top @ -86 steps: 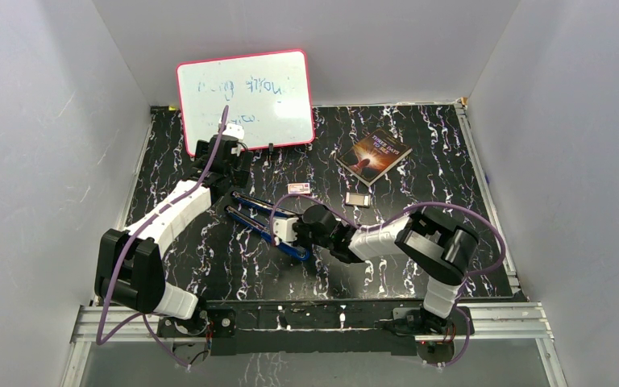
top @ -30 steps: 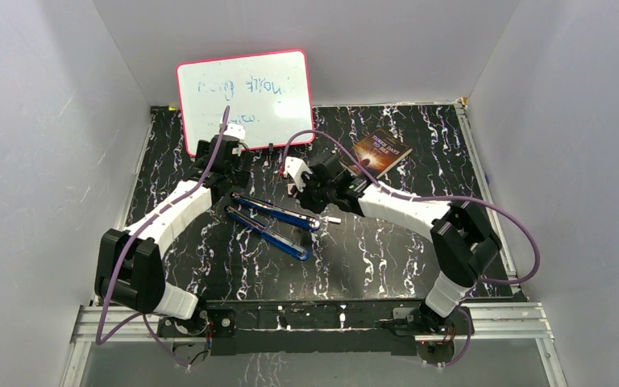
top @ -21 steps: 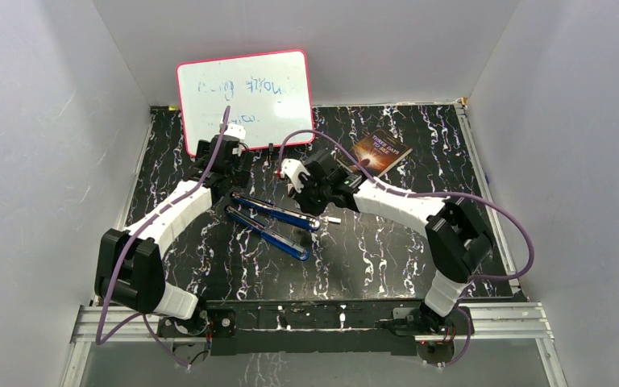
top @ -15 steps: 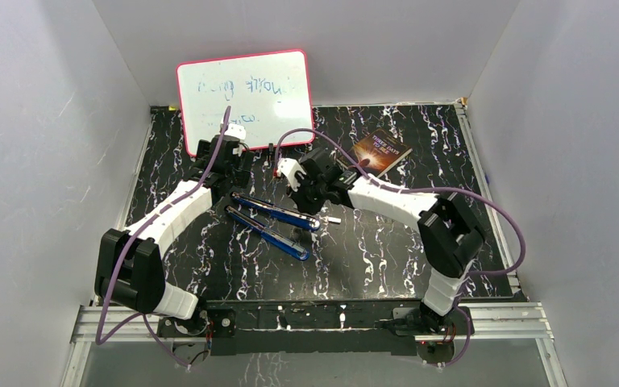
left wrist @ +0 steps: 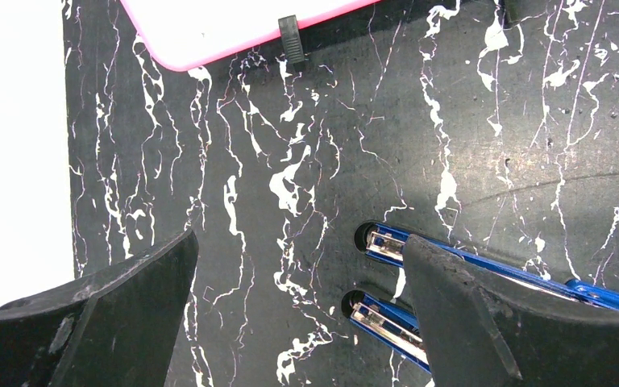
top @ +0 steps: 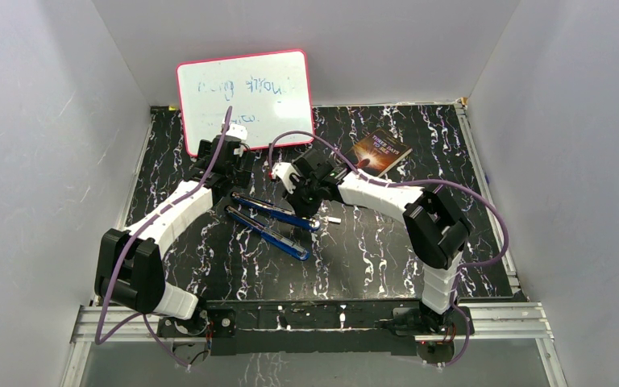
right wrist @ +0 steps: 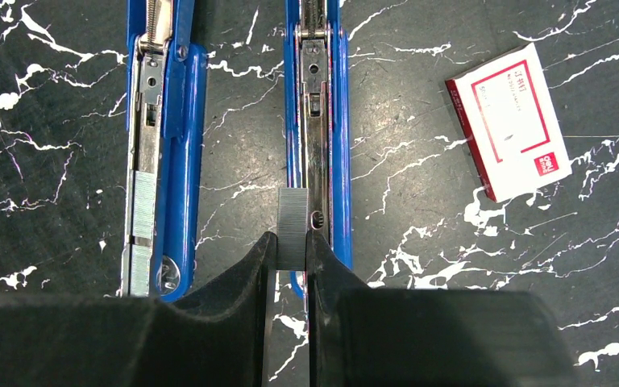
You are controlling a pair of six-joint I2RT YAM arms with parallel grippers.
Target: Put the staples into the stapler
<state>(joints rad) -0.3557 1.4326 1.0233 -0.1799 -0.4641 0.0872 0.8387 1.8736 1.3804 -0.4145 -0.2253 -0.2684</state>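
Pinching a short grey strip of staples (right wrist: 292, 218) in a narrow grip, the right fingers (right wrist: 246, 278) hold it over the edge of one of two blue staplers, which lie opened flat on the tabletop (right wrist: 419, 242). The strip's lower end is hidden in the grip, and whether it touches the rail cannot be told. A white box (right wrist: 506, 121) lies just beside. The left fingers (left wrist: 467, 314) stand wide apart, holding nothing, and one covers part of a stapler near its hinge.

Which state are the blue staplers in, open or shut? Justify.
Open: the two blue staplers lie opened out on the table, metal channels facing up.
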